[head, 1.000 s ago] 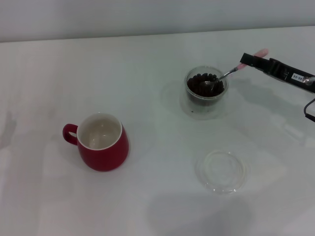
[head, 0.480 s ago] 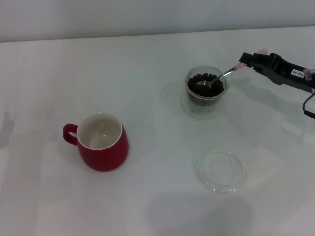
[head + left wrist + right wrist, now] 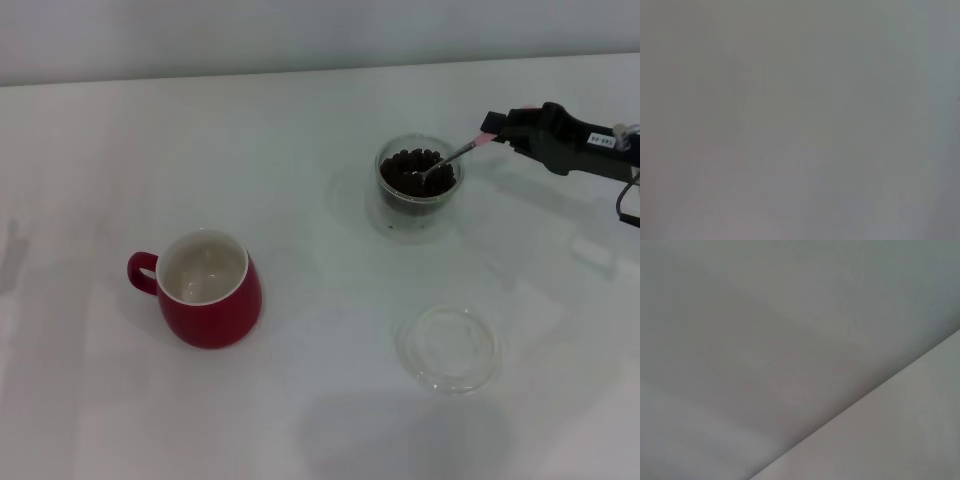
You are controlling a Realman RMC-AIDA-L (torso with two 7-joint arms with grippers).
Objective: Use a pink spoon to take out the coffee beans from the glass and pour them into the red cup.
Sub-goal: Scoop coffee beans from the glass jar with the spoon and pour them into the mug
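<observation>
Head view: the right gripper enters from the right edge, its arm cut off, fingers closed on the pink spoon, most of whose handle they hide. The spoon bowl sits among coffee beans in the glass. Nearer lies a clear glass dish; the red cup stands well apart at near left on the surface. The left wrist view shows only blank grey, the right a slanting edge between two grey surfaces.

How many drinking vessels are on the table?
2. The red cup stands empty near the robot's left; the glass, filled with beans, stands farther right, spoon dipped in it. The flat dish isn't counted.

Clear glass dish on white table
</observation>
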